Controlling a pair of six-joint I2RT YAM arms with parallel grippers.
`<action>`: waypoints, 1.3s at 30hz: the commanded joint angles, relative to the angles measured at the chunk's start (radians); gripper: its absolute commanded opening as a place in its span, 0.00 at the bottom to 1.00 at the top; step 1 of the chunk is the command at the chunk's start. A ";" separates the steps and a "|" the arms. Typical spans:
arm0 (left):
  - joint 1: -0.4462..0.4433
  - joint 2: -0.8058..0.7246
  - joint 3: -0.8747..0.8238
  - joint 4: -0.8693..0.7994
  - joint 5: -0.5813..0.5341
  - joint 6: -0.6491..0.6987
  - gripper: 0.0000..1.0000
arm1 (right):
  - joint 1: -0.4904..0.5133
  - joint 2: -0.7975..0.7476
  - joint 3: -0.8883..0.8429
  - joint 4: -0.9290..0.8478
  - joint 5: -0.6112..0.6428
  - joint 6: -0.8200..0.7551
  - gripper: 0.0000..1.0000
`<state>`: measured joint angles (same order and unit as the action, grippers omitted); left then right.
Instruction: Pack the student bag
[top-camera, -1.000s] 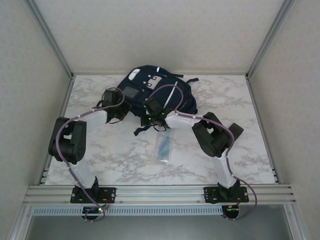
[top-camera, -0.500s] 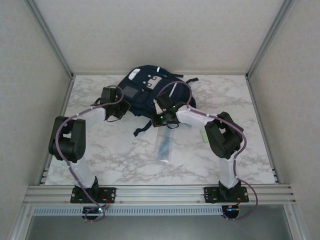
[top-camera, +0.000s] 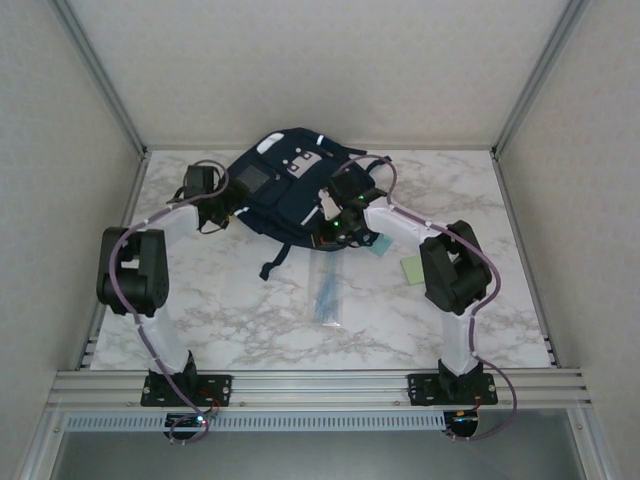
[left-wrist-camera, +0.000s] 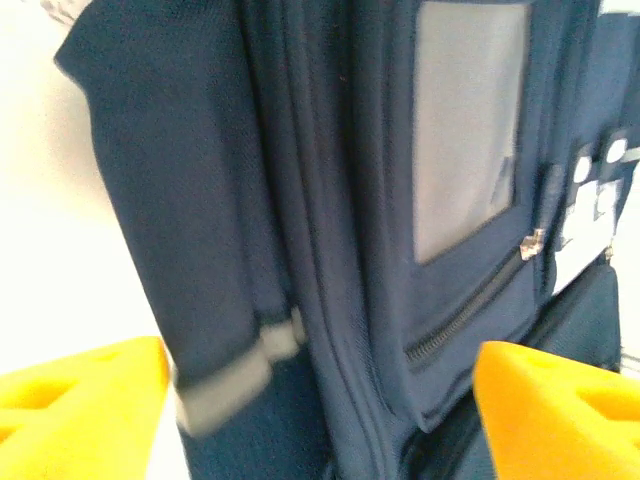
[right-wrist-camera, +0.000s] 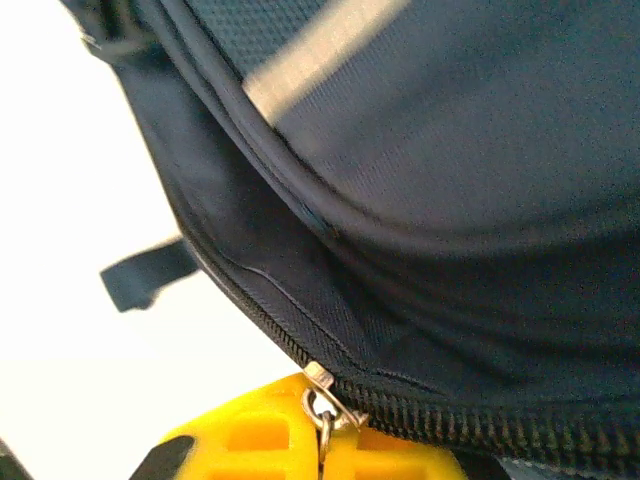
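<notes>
— While the student bag (top-camera: 285, 185) lies front-up at the back of the table (top-camera: 480, 200), between the two arms, what is the right arm doing tucked against its near edge?

— Look at its wrist view; the right fingers (right-wrist-camera: 270, 440) are pressed together with the zip pull (right-wrist-camera: 318, 385) caught in the seam between them; I'd say they hold it to run the zip, since nothing goes in until the main pocket is open.

— And the other arm?

— The left fingers (left-wrist-camera: 80, 400) are spread wide, one on either side of the bag's side panel, gripping nothing; the grey patch (left-wrist-camera: 468, 130) and a small pocket zip (left-wrist-camera: 470, 310) sit just ahead of them; my guess is they are placed to clamp the fabric and brace the bag, or the pull would drag the whole thing across the marble.

— Is the zip open at all?

— The teeth beside the pull look meshed; how far any opening runs I cannot tell.

— So what gets packed?

— A clear sleeve (top-camera: 327, 290), with what look like pens, lies just in front of the bag; a pale green pad (top-camera: 413, 270) sits near the right arm's elbow; both lie in the open within reach, presumably waiting; the packing proper looks not yet begun.
</notes>
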<state>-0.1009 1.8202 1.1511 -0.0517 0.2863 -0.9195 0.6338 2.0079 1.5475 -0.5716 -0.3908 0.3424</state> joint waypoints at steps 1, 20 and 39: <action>-0.043 -0.185 -0.167 0.089 -0.021 -0.105 0.88 | 0.056 0.070 0.153 0.047 -0.169 0.050 0.00; -0.173 -0.136 -0.235 0.179 -0.133 -0.211 0.00 | 0.106 0.044 0.149 -0.157 -0.232 0.005 0.00; -0.019 -0.235 -0.186 -0.115 -0.028 0.212 0.00 | -0.181 -0.107 -0.149 -0.233 -0.113 -0.105 0.00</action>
<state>-0.1894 1.5723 0.9043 -0.1287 0.3523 -0.8173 0.4690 1.9434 1.4364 -0.7021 -0.5442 0.2462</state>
